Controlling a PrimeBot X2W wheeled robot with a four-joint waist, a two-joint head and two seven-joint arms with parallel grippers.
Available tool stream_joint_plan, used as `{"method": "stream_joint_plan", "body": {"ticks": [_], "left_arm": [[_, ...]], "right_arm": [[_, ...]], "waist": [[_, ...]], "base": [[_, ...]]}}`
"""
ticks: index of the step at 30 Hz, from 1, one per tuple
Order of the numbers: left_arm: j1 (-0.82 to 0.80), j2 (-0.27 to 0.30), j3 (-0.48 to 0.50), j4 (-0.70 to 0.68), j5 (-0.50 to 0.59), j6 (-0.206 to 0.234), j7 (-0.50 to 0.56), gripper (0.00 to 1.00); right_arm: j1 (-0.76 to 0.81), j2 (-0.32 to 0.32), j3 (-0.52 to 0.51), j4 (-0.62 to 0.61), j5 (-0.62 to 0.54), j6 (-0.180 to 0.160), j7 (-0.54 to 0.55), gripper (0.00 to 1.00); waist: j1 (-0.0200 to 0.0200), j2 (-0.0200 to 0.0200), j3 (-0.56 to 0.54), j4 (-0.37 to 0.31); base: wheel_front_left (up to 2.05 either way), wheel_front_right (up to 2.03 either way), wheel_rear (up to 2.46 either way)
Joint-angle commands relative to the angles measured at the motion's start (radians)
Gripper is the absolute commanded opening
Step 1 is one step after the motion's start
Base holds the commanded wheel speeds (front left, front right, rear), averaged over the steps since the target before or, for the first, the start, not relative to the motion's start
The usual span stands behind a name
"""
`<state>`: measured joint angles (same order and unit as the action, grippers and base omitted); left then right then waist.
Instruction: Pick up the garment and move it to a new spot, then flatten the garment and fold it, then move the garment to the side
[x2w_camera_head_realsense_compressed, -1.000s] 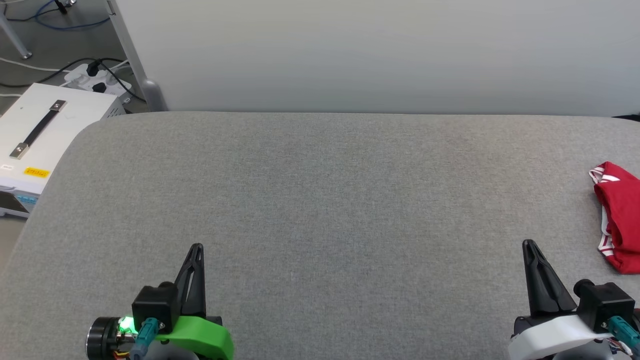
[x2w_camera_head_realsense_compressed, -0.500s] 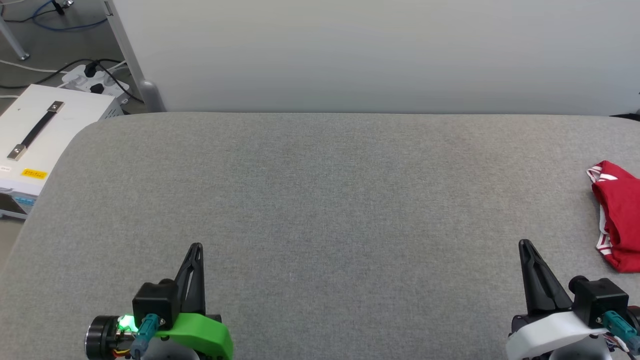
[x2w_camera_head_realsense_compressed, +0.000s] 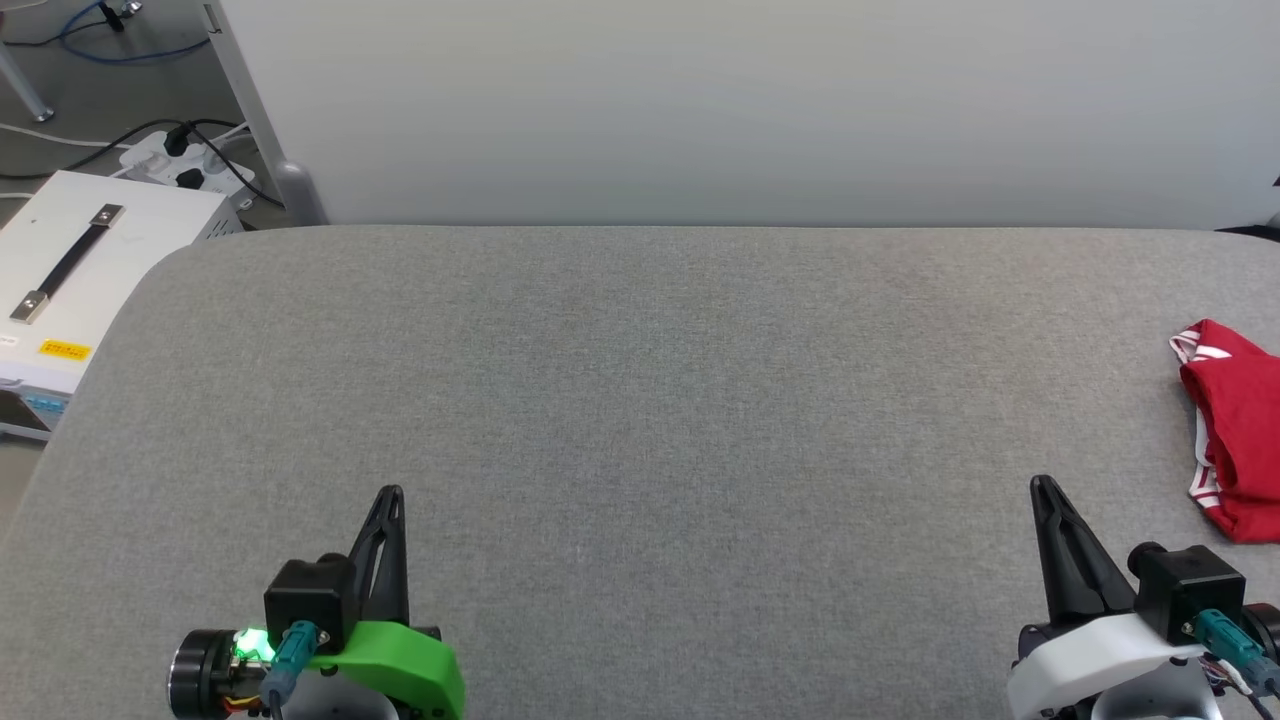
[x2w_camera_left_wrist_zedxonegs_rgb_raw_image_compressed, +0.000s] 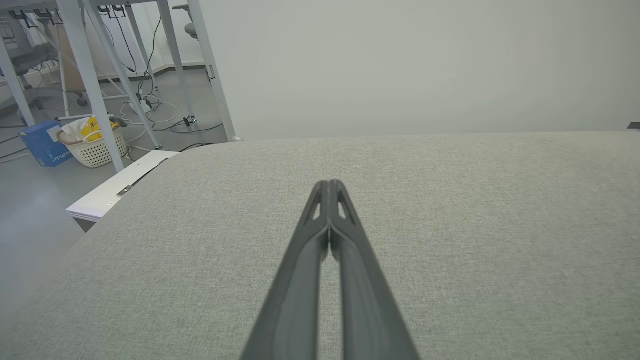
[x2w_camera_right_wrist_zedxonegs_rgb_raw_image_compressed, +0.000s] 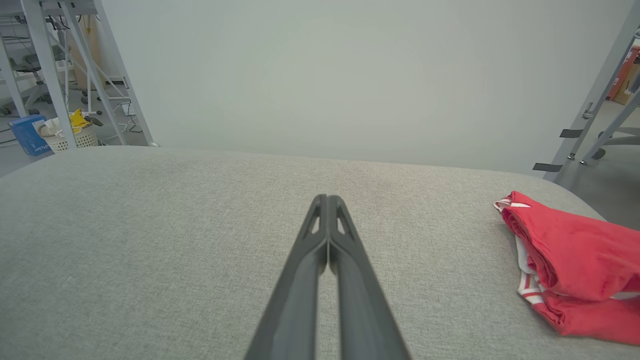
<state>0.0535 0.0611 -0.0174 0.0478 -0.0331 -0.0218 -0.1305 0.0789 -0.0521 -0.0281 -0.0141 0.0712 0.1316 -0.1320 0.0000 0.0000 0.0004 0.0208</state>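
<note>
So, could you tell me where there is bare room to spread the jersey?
The grey surface is bare from the left gripper to the right gripper and back to the pale wall. Only its right edge holds the red jersey.

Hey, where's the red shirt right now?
The garment lies bunched at the right edge of the grey table in the head view, ahead and to the right of the shut right claw, not touching it.
</note>
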Motion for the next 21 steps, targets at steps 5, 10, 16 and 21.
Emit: {"method": "stream_joint_plan", "body": {"ticks": [5,10,16,21], "left_arm": [[-0.026,-0.006,0.006,-0.01,0.013,0.007,0.015,0.0],[-0.029,-0.006,0.007,-0.015,0.015,0.009,0.029,0.0],[-0.032,-0.007,0.008,-0.019,0.017,0.01,0.041,0.0],[-0.035,-0.007,0.009,-0.022,0.019,0.012,0.051,0.0]], "right_arm": [[-0.026,0.001,0.004,0.004,-0.017,-0.001,0.016,0.0],[-0.032,0.001,0.007,0.005,-0.024,-0.001,0.03,0.0],[-0.038,0.001,0.01,0.007,-0.029,-0.001,0.042,0.0],[-0.042,0.001,0.012,0.007,-0.034,-0.001,0.053,0.0]], "waist": [[0.0,0.0,0.0,-0.002],[0.0,0.0,0.0,-0.004],[0.0,0.0,0.0,-0.006],[0.0,0.0,0.0,-0.008]], "base": [[0.0,0.0,0.0],[0.0,0.0,0.0],[0.0,0.0,0.0],[0.0,0.0,0.0]]}}
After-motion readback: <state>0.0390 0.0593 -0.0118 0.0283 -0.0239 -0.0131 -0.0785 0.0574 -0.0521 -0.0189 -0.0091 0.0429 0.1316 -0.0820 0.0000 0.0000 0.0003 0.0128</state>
